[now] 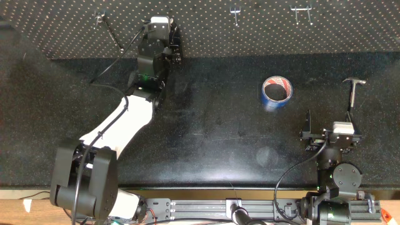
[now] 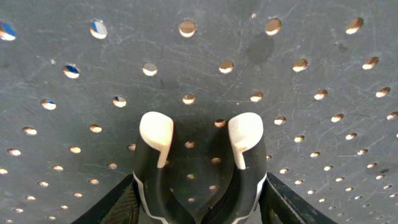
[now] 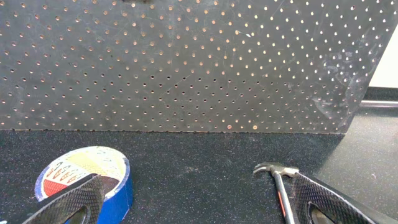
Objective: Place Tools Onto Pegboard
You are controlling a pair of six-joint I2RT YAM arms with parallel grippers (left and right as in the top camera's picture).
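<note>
hovering at pegboard (image 1: pixel 250 28), upper left of top view: left claw (image 2: pixel 200 134), partly closed, holding an item. right claw (image 3: pixel 196 183) released, lower right. hammer (image 1: pixel 353 90) and blue tape roll (image 1: pixel 276 92) lie on surface (image 1: pixel 206 125), right half.

Lighting evenly from above, bright, not harsh. Glinting faintly off the scratched pegboard (image 2: pixel 298 37), showing warm through its holes. Casting only soft shadows beside the tape roll (image 1: pixel 275 80) and hammer (image 1: pixel 352 92) near the table's (image 1: pixel 206 125) right edge.
</note>
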